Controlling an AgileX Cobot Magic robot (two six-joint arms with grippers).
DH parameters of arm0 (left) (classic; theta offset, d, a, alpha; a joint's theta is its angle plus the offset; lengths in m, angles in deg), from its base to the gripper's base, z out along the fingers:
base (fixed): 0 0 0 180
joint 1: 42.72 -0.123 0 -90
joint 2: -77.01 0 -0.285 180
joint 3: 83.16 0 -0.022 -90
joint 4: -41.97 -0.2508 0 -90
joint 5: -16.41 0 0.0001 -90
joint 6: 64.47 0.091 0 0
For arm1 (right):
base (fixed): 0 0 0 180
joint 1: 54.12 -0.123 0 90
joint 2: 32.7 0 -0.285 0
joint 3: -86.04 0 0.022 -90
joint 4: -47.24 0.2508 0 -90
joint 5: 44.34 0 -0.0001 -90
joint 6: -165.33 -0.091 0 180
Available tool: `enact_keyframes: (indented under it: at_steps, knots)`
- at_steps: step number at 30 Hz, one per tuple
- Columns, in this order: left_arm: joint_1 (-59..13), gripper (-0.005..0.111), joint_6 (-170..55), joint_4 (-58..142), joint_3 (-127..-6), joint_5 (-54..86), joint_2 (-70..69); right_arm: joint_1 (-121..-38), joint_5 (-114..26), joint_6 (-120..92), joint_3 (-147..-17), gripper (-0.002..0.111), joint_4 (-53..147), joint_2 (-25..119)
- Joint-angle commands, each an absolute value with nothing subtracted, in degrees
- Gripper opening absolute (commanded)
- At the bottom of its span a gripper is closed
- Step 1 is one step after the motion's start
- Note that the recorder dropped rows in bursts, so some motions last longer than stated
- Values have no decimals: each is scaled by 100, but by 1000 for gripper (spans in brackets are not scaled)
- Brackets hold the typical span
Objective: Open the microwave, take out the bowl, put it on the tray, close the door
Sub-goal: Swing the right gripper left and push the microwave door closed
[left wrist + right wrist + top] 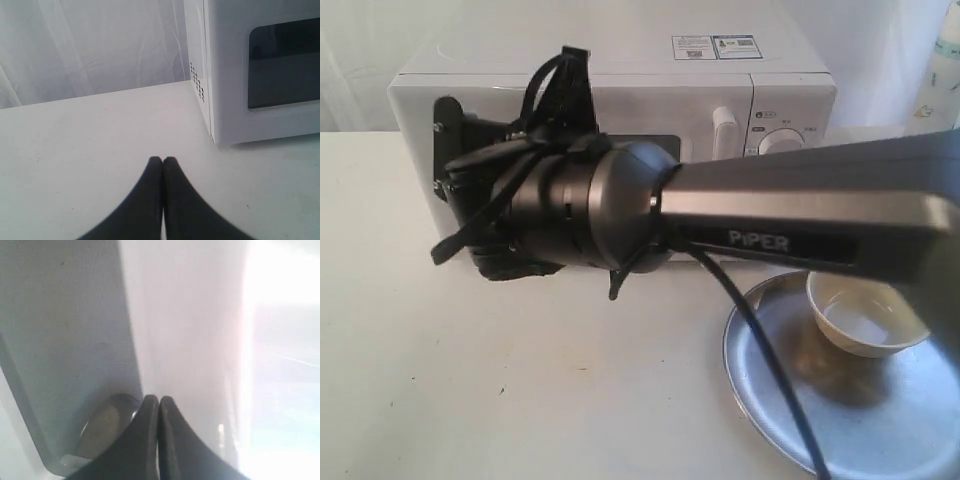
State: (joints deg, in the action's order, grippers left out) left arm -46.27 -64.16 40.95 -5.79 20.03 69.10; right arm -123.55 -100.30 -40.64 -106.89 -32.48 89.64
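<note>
The microwave (620, 70) stands at the back of the white table (520, 380), and its door (650, 105) sits flush with the body, the tall bar handle (723, 125) just beside the knob (782, 143). The bowl (865, 315) sits upright on the tray (880, 430), near its far edge, in front of the microwave's knob end. The right arm (800, 215) reaches across the front of the microwave, hiding much of the dark window. In the right wrist view the right gripper (159, 402) has its fingertips pressed together, empty, very close to the door's white frame (185, 340) at the window's edge (65, 340); whether it touches cannot be told. The left gripper (162, 162) also has its fingers together and holds nothing, over bare table near the microwave's hinge corner.
</note>
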Motion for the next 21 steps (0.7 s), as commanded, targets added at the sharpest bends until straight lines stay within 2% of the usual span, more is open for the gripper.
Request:
enact_keyframes:
  at_steps: [1, 5, 10, 12, 15, 17, 21]
  knots:
    - [-4598, 0, -6447, 4147, -595, 2034, 6922, -12403, -10272, -4082, -10729, 0, -2884, 8411]
    - [-4598, 0, -6447, 4147, -595, 2034, 6922, -12377, -10173, -4687, -10337, 0, -2777, 7914]
    - [-4598, 0, -6447, 4147, -595, 2034, 6922, -12275, -9078, -5660, -9192, 0, -3238, 7273]
    - [-4598, 0, -6447, 4147, -595, 2034, 6922, -12202, -8666, -6700, -8678, 0, -3569, 7006]
    - [-4598, 0, -6447, 4147, -595, 2034, 6922, -12082, -8125, -9651, -7698, 0, -5078, 6640]
    - [-4598, 0, -6447, 4147, -595, 2034, 6922, -12028, -8284, -11042, -7195, 0, -5271, 6423]
    - [-4598, 0, -6447, 4147, -595, 2034, 6922, -12028, -9633, -11128, -6558, 0, -5271, 6233]
